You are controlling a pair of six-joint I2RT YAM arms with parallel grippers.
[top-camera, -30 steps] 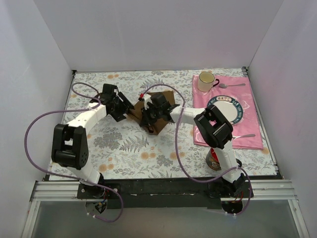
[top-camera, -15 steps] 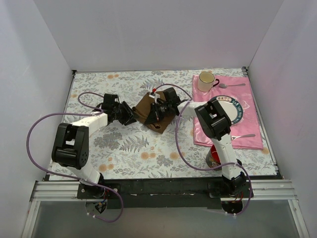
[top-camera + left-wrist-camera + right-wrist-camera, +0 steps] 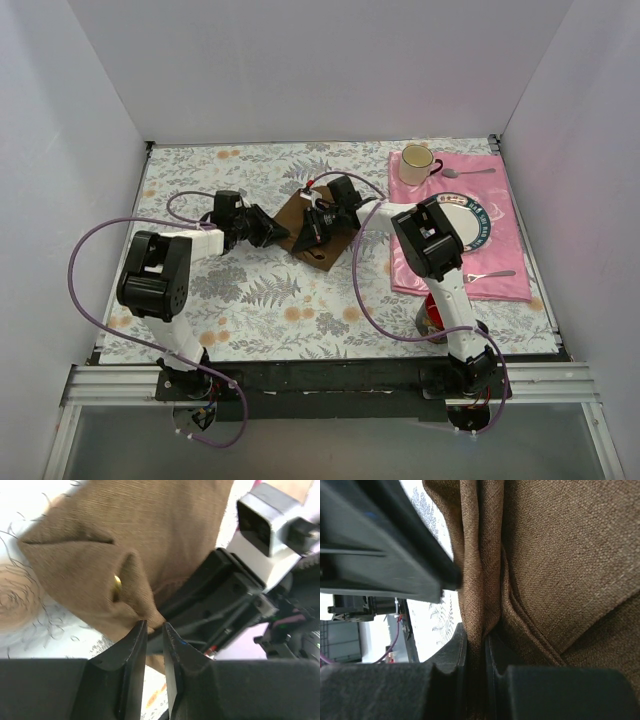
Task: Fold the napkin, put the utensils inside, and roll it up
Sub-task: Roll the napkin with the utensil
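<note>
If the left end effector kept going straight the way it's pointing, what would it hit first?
Most likely the napkin: its folded edge sits right at the tips of the left end effector. The right end effector lies behind it, though depth is unclear.

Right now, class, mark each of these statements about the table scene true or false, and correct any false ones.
1. The right end effector pinches a fold of the plain brown cloth napkin. True.
2. The cream ceramic mug lies tipped over. False: it stands upright on the glossy pink placemat.
3. A gold spoon tip peeks from a napkin fold. True.
4. The napkin is draped over the mug. False: it lies on the floral tablecloth, apart from the placemat.
</note>
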